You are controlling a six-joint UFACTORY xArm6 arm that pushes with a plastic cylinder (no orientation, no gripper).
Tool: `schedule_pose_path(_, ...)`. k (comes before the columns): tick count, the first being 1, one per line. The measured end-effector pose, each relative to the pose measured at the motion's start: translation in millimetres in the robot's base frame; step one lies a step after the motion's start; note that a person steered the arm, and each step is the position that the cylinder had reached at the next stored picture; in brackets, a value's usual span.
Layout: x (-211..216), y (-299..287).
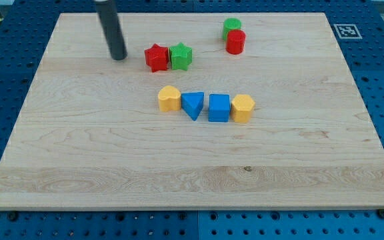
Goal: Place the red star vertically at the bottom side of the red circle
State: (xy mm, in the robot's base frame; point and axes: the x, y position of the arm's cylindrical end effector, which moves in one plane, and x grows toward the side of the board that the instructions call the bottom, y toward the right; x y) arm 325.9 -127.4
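Observation:
The red star (156,57) lies near the view's top, left of centre, touching the green star (181,56) on its right. The red circle (235,41) stands further right and a little higher, touching the green circle (231,28) just above it. My tip (119,57) rests on the board a short way left of the red star, with a small gap between them.
A row of blocks lies mid-board: a yellow block (169,98), a blue triangle (193,105), a blue square (219,107) and a yellow block (243,108). The wooden board (79,167) sits on a blue pegboard. A marker tag (345,30) is at top right.

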Motion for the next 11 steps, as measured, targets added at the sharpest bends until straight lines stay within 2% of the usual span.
schedule_pose_path(2, 3, 100)
schedule_pose_path(3, 2, 83)
schedule_pose_path(4, 1, 29)
schedule_pose_path(5, 16, 9)
schedule_pose_path(6, 38, 44)
schedule_pose_path(8, 41, 159)
schedule_pose_path(10, 53, 162)
schedule_pose_path(11, 50, 124)
